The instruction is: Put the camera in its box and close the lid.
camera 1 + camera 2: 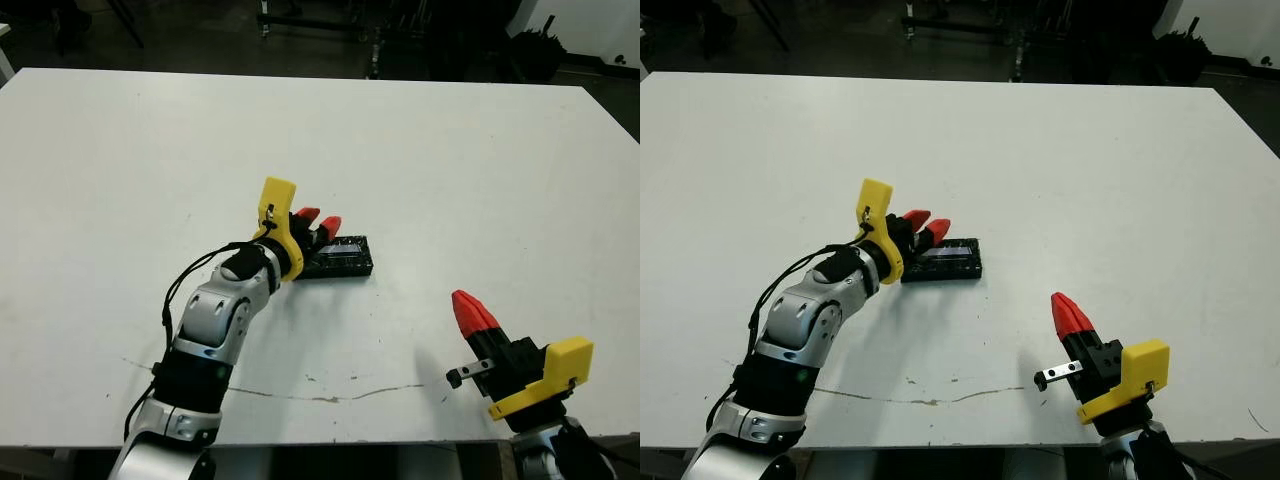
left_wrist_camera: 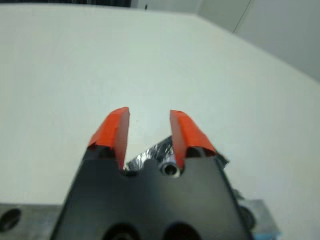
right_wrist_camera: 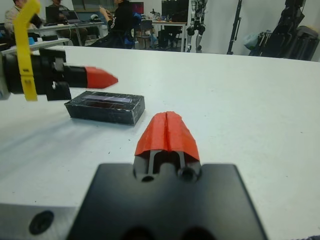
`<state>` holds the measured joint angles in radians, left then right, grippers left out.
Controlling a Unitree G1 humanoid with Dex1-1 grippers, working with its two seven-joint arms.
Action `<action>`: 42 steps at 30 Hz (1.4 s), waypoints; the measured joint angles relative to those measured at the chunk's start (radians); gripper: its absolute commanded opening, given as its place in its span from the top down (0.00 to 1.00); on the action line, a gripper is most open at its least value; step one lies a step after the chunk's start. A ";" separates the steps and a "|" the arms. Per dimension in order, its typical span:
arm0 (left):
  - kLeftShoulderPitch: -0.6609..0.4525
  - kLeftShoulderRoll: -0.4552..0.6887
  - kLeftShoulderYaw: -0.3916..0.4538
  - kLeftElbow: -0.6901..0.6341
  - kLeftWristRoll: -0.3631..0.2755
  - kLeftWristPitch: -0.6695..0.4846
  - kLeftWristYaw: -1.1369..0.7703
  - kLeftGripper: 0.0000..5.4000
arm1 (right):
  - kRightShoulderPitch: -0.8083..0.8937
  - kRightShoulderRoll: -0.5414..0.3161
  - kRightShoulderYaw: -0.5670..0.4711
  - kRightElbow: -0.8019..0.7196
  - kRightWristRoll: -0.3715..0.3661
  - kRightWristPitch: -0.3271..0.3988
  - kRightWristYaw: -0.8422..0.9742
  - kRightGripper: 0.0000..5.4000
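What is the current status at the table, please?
Left hand open, empty, over the lid's end. Right hand shut, empty, well clear. Lid on, camera not visible. Nothing obstructing.

Bright, even overhead light, soft shadows; the left wrist view is blurred throughout.

Flat black lid (image 3: pixel 106 106): shiny crinkled silvery film on top, glossy sides. White desk (image 1: pixel 450 170): matt, smooth, scuffed with thin dark scratches near the front edge. Left gripper (image 1: pixel 318 222): matt red plastic tips, yellow plastic bracket, brushed silver metal forearm. Right gripper (image 3: pixel 167 131): same matt red plastic, matt black body.
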<state>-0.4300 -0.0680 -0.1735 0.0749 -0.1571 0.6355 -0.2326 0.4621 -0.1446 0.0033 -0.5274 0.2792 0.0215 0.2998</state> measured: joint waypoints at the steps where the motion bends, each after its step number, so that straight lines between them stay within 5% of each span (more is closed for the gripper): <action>1: 0.013 0.000 -0.014 -0.012 0.013 0.006 0.012 0.80 | 0.001 0.000 0.001 -0.001 0.000 0.000 0.000 1.00; 8: 0.071 -0.006 -0.045 -0.056 0.042 0.023 0.046 0.99 | 0.004 0.000 0.004 -0.009 0.018 0.005 0.000 1.00; 15: 0.086 -0.002 -0.044 -0.096 0.032 0.049 0.041 1.00 | 0.004 0.000 0.006 -0.009 0.017 0.005 0.000 1.00; 22: 0.121 0.029 0.044 -0.216 -0.063 0.099 -0.014 1.00 | 0.001 0.020 0.016 -0.009 0.011 0.000 -0.015 1.00; 28: 0.136 0.116 0.177 -0.364 -0.105 -0.147 -0.075 1.00 | -0.025 0.043 0.007 -0.045 0.014 0.009 -0.074 1.00; 35: 0.232 0.221 0.305 -0.380 -0.102 -0.427 -0.106 1.00 | -0.116 0.042 -0.066 -0.098 0.014 0.063 -0.161 1.00; 42: 0.364 0.146 0.347 -0.389 -0.064 -0.590 0.027 1.00 | -0.253 0.044 -0.097 -0.097 -0.040 0.105 -0.252 1.00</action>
<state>-0.0658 0.0779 0.1732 -0.3138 -0.2210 0.0452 -0.2052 0.2087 -0.1008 -0.0934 -0.6243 0.2392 0.1266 0.0481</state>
